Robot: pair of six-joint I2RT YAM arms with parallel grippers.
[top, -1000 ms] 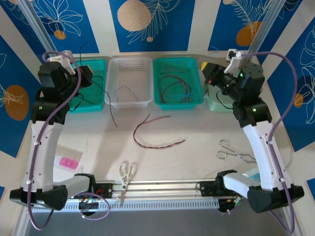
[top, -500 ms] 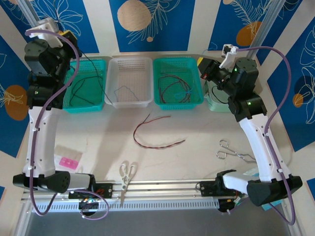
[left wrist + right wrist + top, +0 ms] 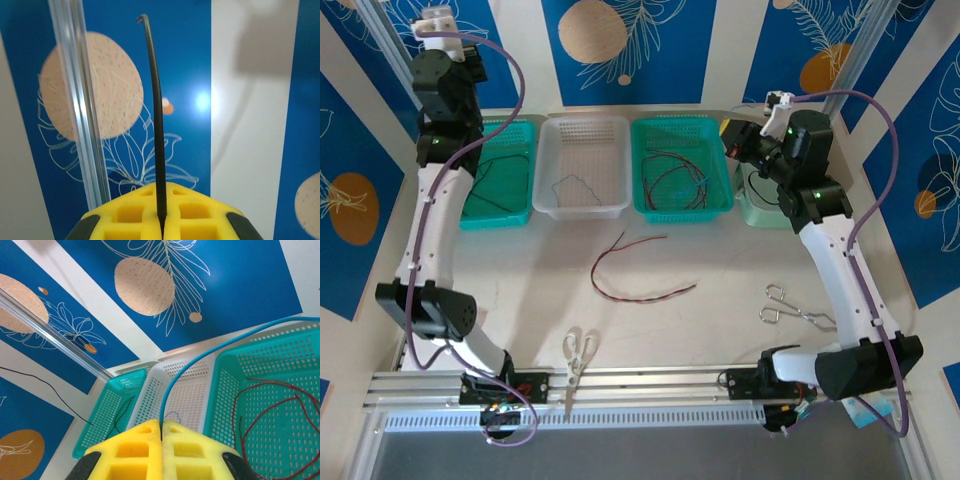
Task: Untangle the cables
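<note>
I have the left gripper (image 3: 161, 220) clamped shut on a black cable (image 3: 156, 110) and raised high by the back wall. I judge this lets its length hang free toward the left teal basket (image 3: 500, 212), clear of the others. The right gripper (image 3: 161, 432) is pinched closed on a blue cable (image 3: 200, 357) arcing over the right teal basket (image 3: 220, 390), where red cables (image 3: 270, 410) lie looped, while a red-and-black pair (image 3: 630, 299) rests apart on the table (image 3: 520, 290).
</note>
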